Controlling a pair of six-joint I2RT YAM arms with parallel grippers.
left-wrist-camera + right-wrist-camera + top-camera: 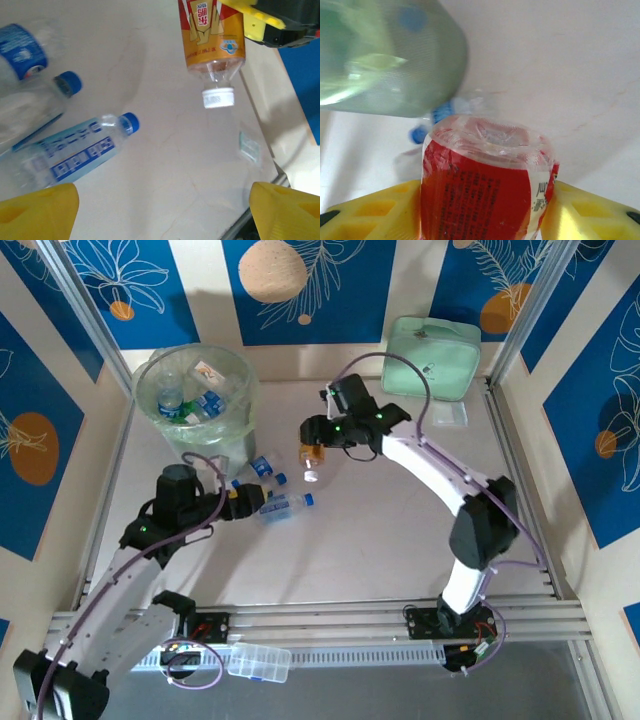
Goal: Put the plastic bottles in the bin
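Right fingers (pixel 370 210) clamp the orange bottle (pixel 485 185); lift it over the bin (pixel 190 440) at the table's far-left corner before releasing. Left fingers (pixel 35 210) gape, empty.

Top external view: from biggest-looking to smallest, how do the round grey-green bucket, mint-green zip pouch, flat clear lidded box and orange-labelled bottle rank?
1. round grey-green bucket
2. mint-green zip pouch
3. flat clear lidded box
4. orange-labelled bottle
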